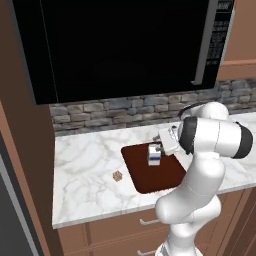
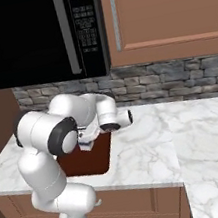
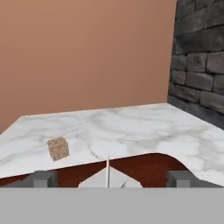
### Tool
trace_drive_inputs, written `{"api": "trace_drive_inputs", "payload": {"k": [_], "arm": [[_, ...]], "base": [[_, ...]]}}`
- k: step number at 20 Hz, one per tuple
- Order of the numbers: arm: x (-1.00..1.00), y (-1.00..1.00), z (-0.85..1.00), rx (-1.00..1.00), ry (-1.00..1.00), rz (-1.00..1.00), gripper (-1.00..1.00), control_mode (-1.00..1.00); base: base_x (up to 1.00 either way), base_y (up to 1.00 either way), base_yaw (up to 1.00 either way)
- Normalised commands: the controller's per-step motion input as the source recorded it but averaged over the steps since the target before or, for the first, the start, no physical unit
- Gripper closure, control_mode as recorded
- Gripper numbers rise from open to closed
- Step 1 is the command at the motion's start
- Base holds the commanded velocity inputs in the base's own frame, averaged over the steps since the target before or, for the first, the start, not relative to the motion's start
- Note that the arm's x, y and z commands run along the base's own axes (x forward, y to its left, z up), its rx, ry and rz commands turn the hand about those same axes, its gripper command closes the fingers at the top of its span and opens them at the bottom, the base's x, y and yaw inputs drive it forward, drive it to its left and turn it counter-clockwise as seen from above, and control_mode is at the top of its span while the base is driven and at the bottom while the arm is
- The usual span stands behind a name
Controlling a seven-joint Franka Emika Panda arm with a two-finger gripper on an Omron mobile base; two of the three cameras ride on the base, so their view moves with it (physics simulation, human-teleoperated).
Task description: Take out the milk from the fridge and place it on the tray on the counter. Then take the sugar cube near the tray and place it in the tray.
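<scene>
The milk point(image 1: 154, 156), a small white carton with blue stripes, stands upright on the dark reddish-brown tray point(image 1: 162, 180) on the marble counter point(image 1: 85, 160). My gripper point(image 1: 156, 148) is level with the carton's top, reaching in from its right side, open. In the hand view its fingertips point(image 3: 42, 178) stand wide apart on either side of the carton's gabled top point(image 3: 109, 178), with a gap on each side. The sugar cube point(image 1: 117, 175), tiny and speckled tan, lies on the counter just left of the tray, also seen as the cube point(image 3: 58, 148) beyond the tray's edge point(image 3: 144, 164). From the right, my arm hides most of the milk point(image 2: 86, 146).
A big black microwave point(image 1: 120, 45) hangs above the counter, over a stone backsplash point(image 1: 125, 110). A brown side panel point(image 1: 27, 165) bounds the counter's left end, with a grey strip of the fridge point(image 1: 7, 205) beyond it. Wooden drawers point(image 1: 115, 227) sit below. The counter runs on to the right point(image 2: 196, 131).
</scene>
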Motion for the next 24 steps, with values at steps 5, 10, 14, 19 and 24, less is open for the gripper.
{"api": "trace_drive_inputs", "payload": {"k": [5, 10, 14, 19, 24], "arm": [[-0.02, -0.33, 0.61, 0.07, -0.16, 0.0, -1.0, -1.0], [-0.26, -0.41, 0.43, 0.06, -0.13, 0.0, -1.0, -1.0], [-0.49, -0.46, 0.37, 0.03, -0.1, 0.0, -1.0, -1.0], [-0.72, -0.14, 0.54, 0.01, -0.11, 0.0, -1.0, -1.0], [-0.99, 0.0, 0.56, 0.0, -0.08, 0.0, -1.0, -1.0]], "base": [[0.0, 0.0, 0.0], [0.0, 0.0, 0.0], [0.0, 0.0, 0.0], [0.0, 0.0, 0.0], [0.0, 0.0, 0.0]]}}
